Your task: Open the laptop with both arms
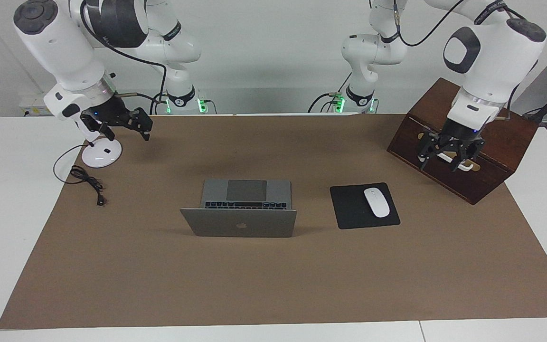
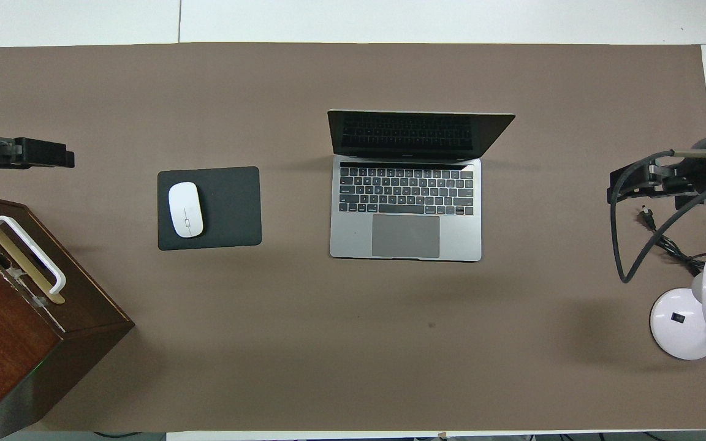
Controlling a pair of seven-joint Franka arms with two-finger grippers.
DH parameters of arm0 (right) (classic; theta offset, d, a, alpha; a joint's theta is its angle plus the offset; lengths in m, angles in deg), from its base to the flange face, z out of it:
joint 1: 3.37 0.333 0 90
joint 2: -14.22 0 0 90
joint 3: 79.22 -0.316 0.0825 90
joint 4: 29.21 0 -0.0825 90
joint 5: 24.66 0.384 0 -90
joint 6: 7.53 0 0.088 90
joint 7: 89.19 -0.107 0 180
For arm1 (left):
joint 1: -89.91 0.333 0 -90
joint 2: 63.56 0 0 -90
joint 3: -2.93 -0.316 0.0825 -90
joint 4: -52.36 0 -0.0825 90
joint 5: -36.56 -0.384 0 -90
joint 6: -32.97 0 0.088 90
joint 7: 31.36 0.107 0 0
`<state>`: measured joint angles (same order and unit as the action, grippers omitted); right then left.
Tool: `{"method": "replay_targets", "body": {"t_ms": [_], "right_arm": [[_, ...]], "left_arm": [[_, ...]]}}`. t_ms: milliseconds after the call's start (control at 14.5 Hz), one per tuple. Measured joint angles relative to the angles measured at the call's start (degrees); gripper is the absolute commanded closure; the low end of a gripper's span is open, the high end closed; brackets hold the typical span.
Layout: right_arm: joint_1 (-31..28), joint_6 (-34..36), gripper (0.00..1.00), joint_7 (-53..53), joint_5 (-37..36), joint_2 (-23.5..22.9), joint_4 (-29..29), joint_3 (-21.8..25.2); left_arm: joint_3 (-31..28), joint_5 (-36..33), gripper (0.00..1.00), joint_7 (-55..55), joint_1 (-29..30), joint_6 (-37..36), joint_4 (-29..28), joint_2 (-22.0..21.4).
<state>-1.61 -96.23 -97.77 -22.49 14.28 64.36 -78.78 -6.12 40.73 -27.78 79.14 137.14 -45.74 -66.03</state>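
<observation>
Right now I am looking at the laptop (image 1: 239, 214) sitting open in the middle of the brown mat (image 1: 273, 285), its lid standing up and facing away from the robots, keyboard and trackpad turned toward them, so the opening itself is reading to me as already done. I am holding the left gripper (image 1: 449, 154) up over the wooden box (image 1: 487, 180) at the left arm's end of the table, its fingers spread wide and gripping nothing. I am keeping the right gripper (image 1: 124, 126) hanging near the lamp base (image 1: 101, 155) at the right arm's end, also with its fingers apart and empty. Both are sitting well apart from the laptop, one off each short side, with its long axis running straight between them; I am judging the right arm clearly nearer, and any further move would be coming inward along that axis. Between the left gripper and the laptop, the mouse (image 2: 185, 209) is lying on its black pad (image 2: 230, 208). From overhead I am seeing the keys, the dark screen and only the grippers' tips at the edges; from the facing camera I am getting the logo on the lid and how high each gripper is hanging.
</observation>
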Motion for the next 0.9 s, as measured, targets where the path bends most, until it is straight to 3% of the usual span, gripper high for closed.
{"method": "replay_targets", "body": {"t_ms": [414, 897], "right_arm": [[-1.75, -0.04, 0.00, -0.78, 0.00, 0.25, 0.63, 0.73], [-2.32, -2.57, 0.00, -0.78, 0.00, 0.57, 1.48, 0.90]], "left_arm": [[-0.37, -3.08, 0.00, -2.73, 0.10, -21.10, 9.46, -0.59], [0.00, -4.09, 0.00, -6.23, 0.81, -22.48, 10.32, -0.53]]}}
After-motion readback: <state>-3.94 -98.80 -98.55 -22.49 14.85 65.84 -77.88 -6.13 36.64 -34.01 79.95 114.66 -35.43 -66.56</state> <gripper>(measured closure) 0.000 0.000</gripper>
